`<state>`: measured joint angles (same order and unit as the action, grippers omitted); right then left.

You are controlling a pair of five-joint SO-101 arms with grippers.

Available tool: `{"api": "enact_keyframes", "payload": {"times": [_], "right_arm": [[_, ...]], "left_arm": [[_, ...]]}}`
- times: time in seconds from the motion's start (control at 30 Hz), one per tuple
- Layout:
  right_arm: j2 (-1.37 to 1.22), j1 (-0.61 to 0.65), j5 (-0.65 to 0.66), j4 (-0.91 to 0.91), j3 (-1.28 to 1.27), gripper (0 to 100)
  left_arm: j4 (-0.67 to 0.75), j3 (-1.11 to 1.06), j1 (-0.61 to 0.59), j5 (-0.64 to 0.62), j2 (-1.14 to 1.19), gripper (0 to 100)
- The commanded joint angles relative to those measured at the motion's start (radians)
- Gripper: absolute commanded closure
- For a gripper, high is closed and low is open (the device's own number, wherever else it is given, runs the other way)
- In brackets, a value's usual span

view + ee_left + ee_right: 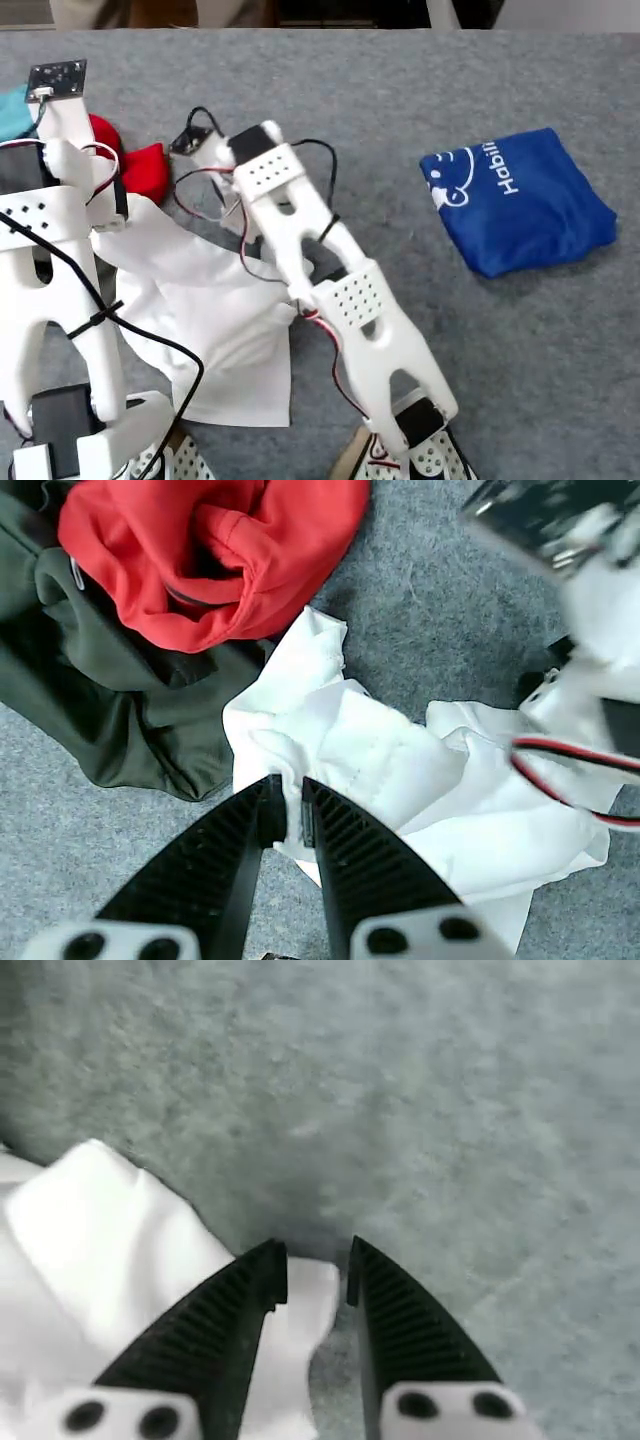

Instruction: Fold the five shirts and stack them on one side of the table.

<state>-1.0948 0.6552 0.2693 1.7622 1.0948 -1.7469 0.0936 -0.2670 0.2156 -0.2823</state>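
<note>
A crumpled white shirt (215, 310) lies on the grey table between the two arms. My left gripper (293, 815) is shut on its edge, close to a red shirt (220, 550) and a dark green shirt (110, 700). The red shirt (140, 168) sits at the back left in the high view. My right gripper (316, 1278) is partly open at another corner of the white shirt (100, 1240) just above the table. A folded blue shirt (515, 200) rests alone at the right. The right arm (300, 230) reaches diagonally over the white shirt toward the back left.
A bit of teal cloth (12, 112) shows at the far left edge. Red and black cables (215, 200) hang from the right arm over the white shirt. Bare grey table (420, 90) spreads across the back and right.
</note>
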Motion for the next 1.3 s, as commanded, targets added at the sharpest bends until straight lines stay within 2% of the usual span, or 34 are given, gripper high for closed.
{"api": "enact_keyframes", "payload": {"times": [0.0,0.17,0.33,0.5,0.73,0.93,1.27], "right_arm": [[-0.024,0.025,-0.012,0.011,0.015,87.5],[-0.064,0.019,-0.006,0.000,0.015,88.3],[-0.064,0.019,-0.003,-0.002,0.016,99.8],[-0.064,0.001,-0.009,0.003,0.018,99.5],[-0.047,-0.097,-0.011,0.025,0.105,99.6],[0.077,-0.177,-0.011,0.025,0.107,99.6],[0.348,-0.343,-0.041,0.023,0.107,99.6]], "left_arm": [[-0.011,-0.002,-0.009,0.008,-0.033,98],[-0.011,-0.002,-0.009,-0.009,-0.033,98],[-0.011,-0.002,-0.009,-0.028,-0.033,98],[-0.011,0.000,-0.011,-0.028,-0.035,98],[-0.011,0.005,-0.012,-0.028,-0.035,98],[-0.011,0.008,-0.012,-0.032,-0.035,98],[0.063,0.006,-0.011,-0.190,-0.031,98]]}}
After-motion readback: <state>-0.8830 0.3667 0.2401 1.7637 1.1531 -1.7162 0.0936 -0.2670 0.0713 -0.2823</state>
